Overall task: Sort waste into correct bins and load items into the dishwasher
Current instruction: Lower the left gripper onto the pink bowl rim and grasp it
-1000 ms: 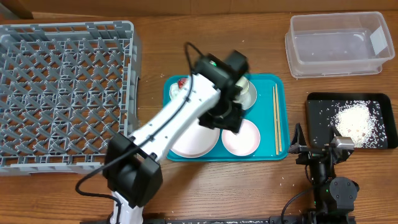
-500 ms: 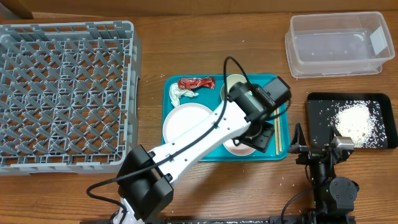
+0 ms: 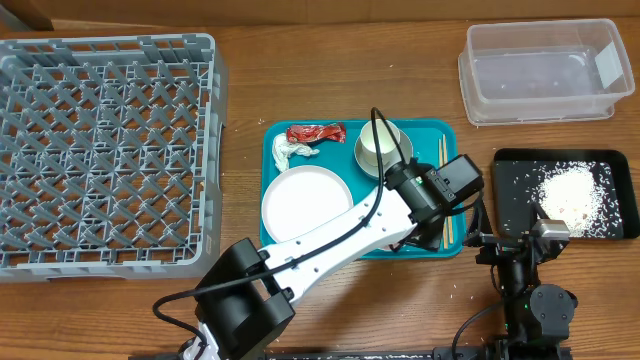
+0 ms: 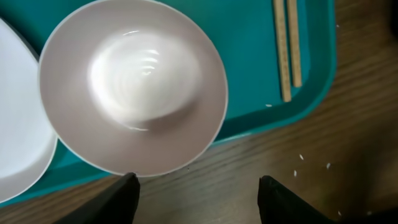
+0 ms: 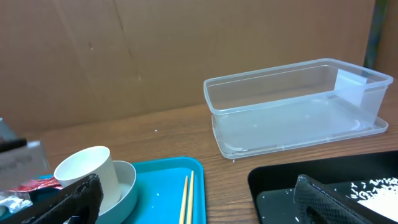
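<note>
Left wrist: left end effector (image 4: 198, 182) released, empty, poised at 6 o'clock edge of small plate (image 4: 134, 87) on teal tray (image 4: 249, 37); chopsticks (image 4: 287, 43) at 2 o'clock. Overhead: large plate (image 3: 306, 205) at 9, wrapper (image 3: 315, 133) and tissue (image 3: 292, 150) at 11. Right end effector (image 5: 205, 202) released too, at tray's 4 o'clock.

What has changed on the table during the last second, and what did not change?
The left arm swung from the far middle of the teal tray rightwards and towards its near edge. The left gripper now hangs, jaws open, over the small plate. Nothing was grasped or released. The red wrapper, tissue, large plate, cup and right gripper stayed in place.
</note>
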Controlling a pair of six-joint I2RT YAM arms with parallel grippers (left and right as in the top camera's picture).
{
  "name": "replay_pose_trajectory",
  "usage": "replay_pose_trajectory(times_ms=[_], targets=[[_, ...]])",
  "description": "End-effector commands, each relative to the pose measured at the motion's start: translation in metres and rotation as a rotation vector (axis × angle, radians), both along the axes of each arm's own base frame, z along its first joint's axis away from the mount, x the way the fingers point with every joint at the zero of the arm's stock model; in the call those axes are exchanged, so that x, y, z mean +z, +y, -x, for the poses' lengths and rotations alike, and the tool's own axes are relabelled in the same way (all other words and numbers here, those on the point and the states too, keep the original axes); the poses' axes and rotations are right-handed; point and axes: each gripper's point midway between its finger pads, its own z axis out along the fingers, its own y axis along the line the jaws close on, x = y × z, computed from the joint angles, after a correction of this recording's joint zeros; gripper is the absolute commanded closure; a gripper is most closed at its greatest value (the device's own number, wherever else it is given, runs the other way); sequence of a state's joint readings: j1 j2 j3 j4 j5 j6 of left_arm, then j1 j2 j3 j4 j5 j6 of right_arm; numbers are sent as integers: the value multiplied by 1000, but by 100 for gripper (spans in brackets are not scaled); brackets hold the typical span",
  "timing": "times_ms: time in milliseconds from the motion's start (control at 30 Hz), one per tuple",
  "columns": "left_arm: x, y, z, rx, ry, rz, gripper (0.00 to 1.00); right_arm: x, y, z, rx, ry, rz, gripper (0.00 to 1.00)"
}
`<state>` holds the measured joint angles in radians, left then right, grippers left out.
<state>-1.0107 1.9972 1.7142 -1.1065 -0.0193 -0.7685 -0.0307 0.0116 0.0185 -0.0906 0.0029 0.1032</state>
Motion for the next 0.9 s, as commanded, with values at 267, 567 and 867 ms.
replay_pose_trajectory(times_ms=[267,567,867], targets=[[-31,-3,0,120,-23,26,40,-2,1,0,7,-4,7,0],[-45,-2,-9,114,-140,-3,39,-2,1,0,7,-4,6,0],[-53,0,-15,35,-184,-49,40,-2,1,0,7,-4,7,0]])
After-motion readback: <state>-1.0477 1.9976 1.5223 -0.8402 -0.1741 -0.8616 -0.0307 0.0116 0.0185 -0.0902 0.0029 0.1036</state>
